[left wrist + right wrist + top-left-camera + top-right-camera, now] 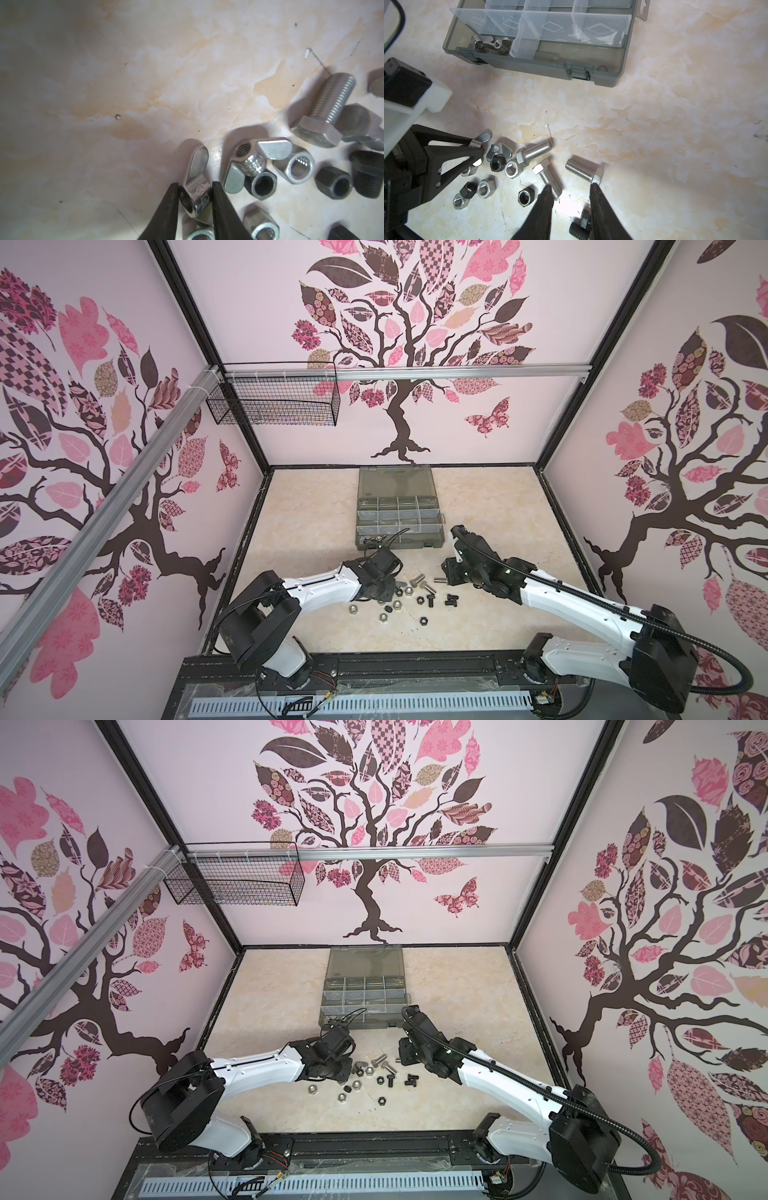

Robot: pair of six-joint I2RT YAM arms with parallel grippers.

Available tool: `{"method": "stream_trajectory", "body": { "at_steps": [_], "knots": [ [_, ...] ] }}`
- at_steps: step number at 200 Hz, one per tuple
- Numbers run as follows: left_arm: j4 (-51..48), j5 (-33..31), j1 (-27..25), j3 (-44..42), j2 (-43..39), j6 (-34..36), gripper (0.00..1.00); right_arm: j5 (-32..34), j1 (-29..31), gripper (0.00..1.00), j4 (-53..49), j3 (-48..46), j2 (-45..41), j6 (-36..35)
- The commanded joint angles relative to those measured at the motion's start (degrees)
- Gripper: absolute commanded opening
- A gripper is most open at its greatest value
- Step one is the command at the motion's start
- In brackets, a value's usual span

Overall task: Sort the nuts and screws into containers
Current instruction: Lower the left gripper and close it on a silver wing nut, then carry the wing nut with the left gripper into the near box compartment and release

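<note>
Silver wing nut (196,182), smoky-grey case (604,78)

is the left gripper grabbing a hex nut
No, the left gripper has its fingertips on either side of a silver wing nut, while the hex nuts lie loose on the table nearby.

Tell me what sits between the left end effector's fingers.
A silver metal wing nut, its barrel flanked by both black fingers, lying on the beige marbled tabletop; the left wrist view shows it.
</note>
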Motion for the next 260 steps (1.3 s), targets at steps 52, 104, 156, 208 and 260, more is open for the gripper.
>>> {"method": "stream_trajectory", "body": {
  "at_steps": [52,104,156,208,260],
  "knots": [
    [-0.8,-1.4,2.9,2.7,0.3,3.1,0.35,0.7,-0.3,0.34,-0.6,0.4,-1.1,0.1],
    [0.5,0.1,2.9,2.3,0.9,2.8,0.3,0.7,-0.2,0.34,-0.8,0.9,-0.7,0.1],
    [0.4,0.0,3.0,2.6,0.9,3.3,0.23,0.8,-0.3,0.33,-1.1,1.2,-0.7,0.1],
    [0.1,0.4,4.3,2.1,-2.0,3.2,0.19,1.0,-0.2,0.33,-1.3,1.4,-0.8,0.2],
    [-2.7,1.5,8.9,7.6,-6.9,7.3,0.19,1.6,-0.3,0.34,-2.9,3.1,-0.7,-0.6]
  ]
}}
